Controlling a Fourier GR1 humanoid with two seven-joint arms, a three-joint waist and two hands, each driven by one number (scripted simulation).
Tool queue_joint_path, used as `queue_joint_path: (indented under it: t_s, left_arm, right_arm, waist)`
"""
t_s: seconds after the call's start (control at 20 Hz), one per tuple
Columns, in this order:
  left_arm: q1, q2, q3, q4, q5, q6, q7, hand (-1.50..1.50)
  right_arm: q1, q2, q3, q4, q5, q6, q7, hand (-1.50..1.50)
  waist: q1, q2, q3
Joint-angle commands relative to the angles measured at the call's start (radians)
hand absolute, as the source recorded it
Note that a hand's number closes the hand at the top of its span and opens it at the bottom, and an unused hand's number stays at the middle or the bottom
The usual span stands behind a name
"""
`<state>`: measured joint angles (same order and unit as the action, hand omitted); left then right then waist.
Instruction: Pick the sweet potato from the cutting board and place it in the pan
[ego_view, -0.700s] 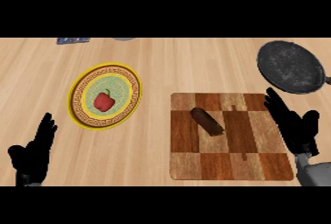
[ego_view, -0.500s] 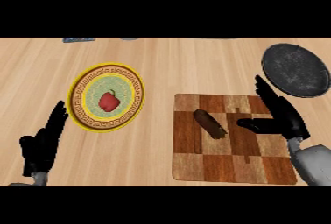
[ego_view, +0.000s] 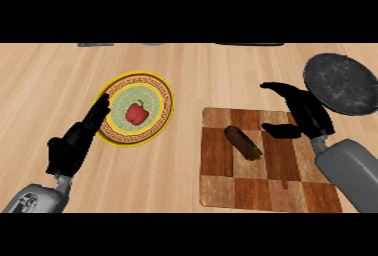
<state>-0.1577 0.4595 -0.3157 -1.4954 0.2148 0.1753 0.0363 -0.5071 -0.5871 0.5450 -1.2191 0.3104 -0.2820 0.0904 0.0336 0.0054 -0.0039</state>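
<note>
A brown sweet potato (ego_view: 243, 142) lies slanted on the checkered wooden cutting board (ego_view: 251, 190), near its upper middle. My right hand (ego_view: 304, 110) hovers over the board's upper right corner, open, its thumb pointing left toward the potato with a small gap between them. The dark round pan (ego_view: 342, 82) sits at the right edge, just behind that hand. My left hand (ego_view: 74, 142) stands open at the left, fingers up, beside the yellow plate.
A yellow patterned plate (ego_view: 118, 135) with a red pepper (ego_view: 136, 112) sits left of the board. Dark objects (ego_view: 96, 44) line the counter's far edge.
My right hand has moved left over the board's corner, closer to the sweet potato. The view has shifted, and the left hand shows higher beside the plate.
</note>
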Motion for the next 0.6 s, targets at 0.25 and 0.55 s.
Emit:
queue_joint_path:
  t_s: [0.25,0.55]
  left_arm:
    - [-0.034,0.004,0.019,-0.031,-0.009,-0.026,0.095,0.0]
    - [-0.053,-0.025,0.006,-0.026,-0.027,-0.022,0.095,0.0]
  right_arm:
    - [-0.1,0.037,0.177,0.01,0.25,0.192,0.238,-1.5]
    - [-0.304,0.133,0.262,0.012,0.313,0.532,0.528,-1.5]
  waist:
    - [-0.032,-0.011,0.002]
    - [-0.027,-0.011,0.001]
